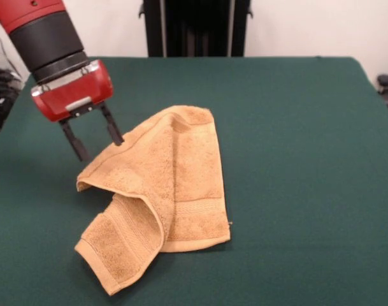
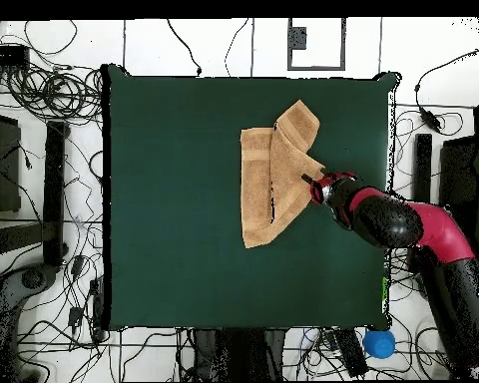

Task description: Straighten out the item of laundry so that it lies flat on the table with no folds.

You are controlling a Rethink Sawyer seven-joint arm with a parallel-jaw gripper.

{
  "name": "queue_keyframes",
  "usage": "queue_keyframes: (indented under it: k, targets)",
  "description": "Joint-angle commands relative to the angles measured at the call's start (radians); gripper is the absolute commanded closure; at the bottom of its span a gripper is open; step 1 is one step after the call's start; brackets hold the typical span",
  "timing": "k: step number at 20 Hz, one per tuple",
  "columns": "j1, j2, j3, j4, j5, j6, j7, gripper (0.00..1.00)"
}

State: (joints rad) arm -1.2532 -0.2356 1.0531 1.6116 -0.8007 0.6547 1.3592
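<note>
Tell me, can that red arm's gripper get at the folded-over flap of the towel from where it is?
Probably yes: the gripper hangs open right at the towel's raised fold, with nothing between them.

Bare table (image 1: 295, 159) around folded towel (image 1: 181, 178)

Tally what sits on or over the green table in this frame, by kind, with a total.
Towels: 1, the orange-tan towel, folded over itself
Robot tools: 1, the tool, open at the towel's edge
Tables: 1, the table
Total: 3
</note>
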Motion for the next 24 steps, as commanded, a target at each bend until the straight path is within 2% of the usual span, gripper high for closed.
queue_keyframes:
  k: [1,4,8,16,24]
  targets:
    - [0.035,0.102,-0.020,-0.096,0.011,0.131,-0.413,0.00]
    - [0.034,0.167,-0.026,-0.121,0.027,0.168,-0.505,0.00]
    - [0.032,0.200,-0.038,-0.121,0.050,0.210,-0.561,0.00]
    - [0.033,0.213,-0.063,-0.084,0.055,0.235,-0.622,0.00]
    - [0.015,0.233,-0.086,-0.051,0.041,0.222,-0.634,0.00]
